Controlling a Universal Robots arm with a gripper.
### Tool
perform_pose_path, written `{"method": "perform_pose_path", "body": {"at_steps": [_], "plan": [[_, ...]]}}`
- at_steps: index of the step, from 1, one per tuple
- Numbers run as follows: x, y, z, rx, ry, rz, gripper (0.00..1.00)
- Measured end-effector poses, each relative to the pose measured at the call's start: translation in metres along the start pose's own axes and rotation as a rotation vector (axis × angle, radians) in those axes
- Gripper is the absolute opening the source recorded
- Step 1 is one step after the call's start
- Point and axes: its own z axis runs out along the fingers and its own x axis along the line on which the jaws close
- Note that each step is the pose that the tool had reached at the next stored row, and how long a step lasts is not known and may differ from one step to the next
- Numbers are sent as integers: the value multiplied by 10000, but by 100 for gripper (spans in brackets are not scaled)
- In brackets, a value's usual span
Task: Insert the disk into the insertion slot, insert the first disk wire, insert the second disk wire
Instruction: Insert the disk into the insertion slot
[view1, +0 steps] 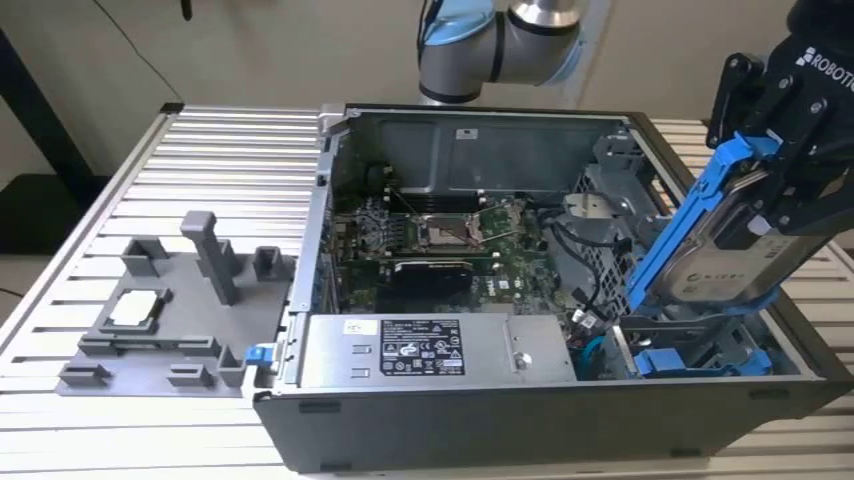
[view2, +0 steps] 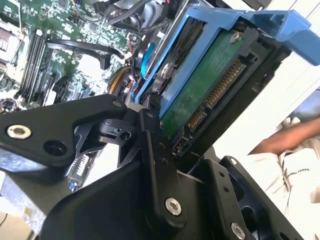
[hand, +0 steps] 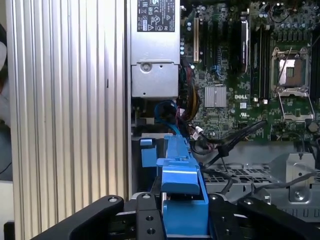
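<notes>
Blue-framed disk (view1: 725, 245), gripped firmly by the pincer (view1: 781, 205), hangs tilted above the insertion slot (view1: 687, 340) in the open computer case (view1: 534, 425), not yet seated, with nothing plugged into its bare connector (view2: 220, 90).

Light: bright, even (only soft shadows).
Shade: inside of the case (view1: 534, 150) darker than the ribbed table (view1: 227, 150).
Glare: white wash beside the disk (view2: 200, 85), second wrist view.

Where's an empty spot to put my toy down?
The ribbed metal table is bare around the grey plastic fixture tray, on the exterior view's left of the open dark computer case. Inside it is crowded: green circuit board, black cables, and the blue-framed silver hard drive held above.
</notes>
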Motion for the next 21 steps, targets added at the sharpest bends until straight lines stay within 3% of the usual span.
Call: {"method": "perform_pose_path", "body": {"at_steps": [4,16,21], "plan": [[9,-44,51,-92,3,-27,33],[70,-108,188,-96,-19,-147,33],[101,-115,246,-96,-73,-171,33]]}}
